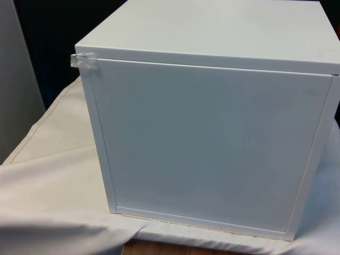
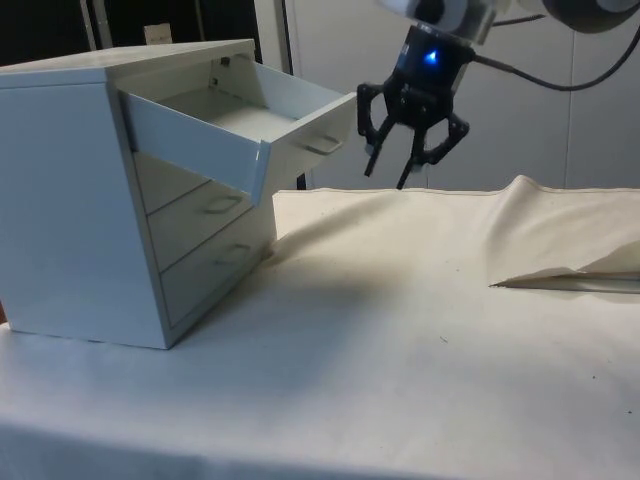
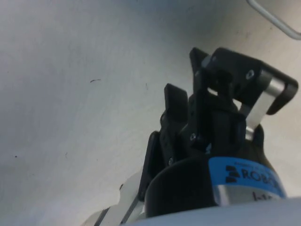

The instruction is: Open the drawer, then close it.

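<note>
One drawer, the top drawer (image 2: 240,125) of a white chest of drawers (image 2: 90,200), stands pulled out, thin flat panels, slim bar handle (image 2: 322,143). Gripper (image 2: 392,168) hangs just beyond that handle, fingers spread, holding nothing; likely placed to push it shut. Creased white cloth (image 2: 420,330) below.

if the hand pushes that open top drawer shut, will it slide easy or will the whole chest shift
The top drawer is empty, so it probably slides lightly. The chest looks broad and flat-based, so tipping seems unlikely, though it could creep on the loose cloth. The hand hangs open, apart from the handle.
</note>
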